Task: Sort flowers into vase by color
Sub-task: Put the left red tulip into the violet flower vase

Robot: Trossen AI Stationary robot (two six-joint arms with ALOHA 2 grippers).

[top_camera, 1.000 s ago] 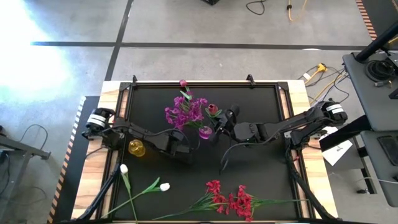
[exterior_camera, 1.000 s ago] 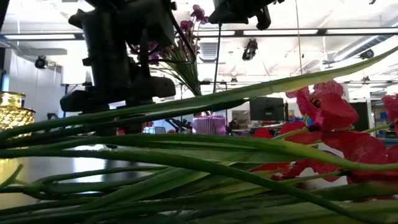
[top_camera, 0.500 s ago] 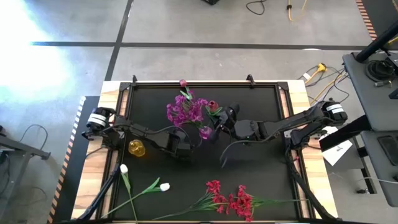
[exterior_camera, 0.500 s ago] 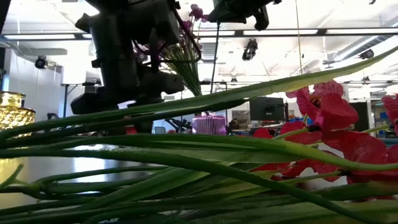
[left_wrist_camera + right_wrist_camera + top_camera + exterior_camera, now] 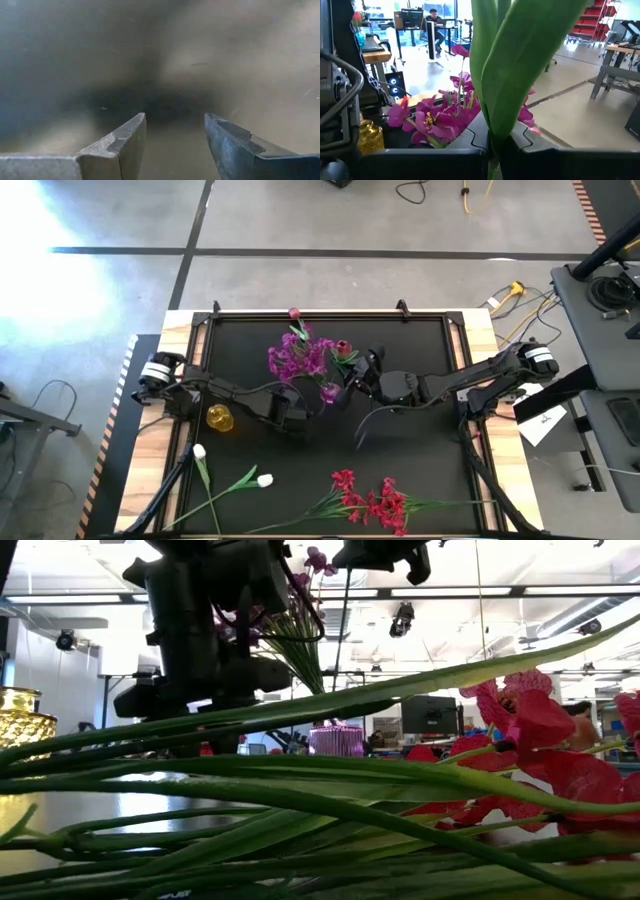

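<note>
Purple flowers (image 5: 298, 358) stand in the purple vase (image 5: 330, 392) at centre. Right gripper (image 5: 352, 372) clamps a pink tulip (image 5: 343, 349) beside it. Left gripper (image 5: 174, 145) gapes empty. White tulips (image 5: 228, 480) at 7 o'clock and red flowers (image 5: 372, 500) at 6 await; gold vase (image 5: 220, 418) is empty.

Left tool (image 5: 292, 418) mid-table, fingers parted; right tool (image 5: 352, 376) raised, fingers clamped on a tulip
</note>
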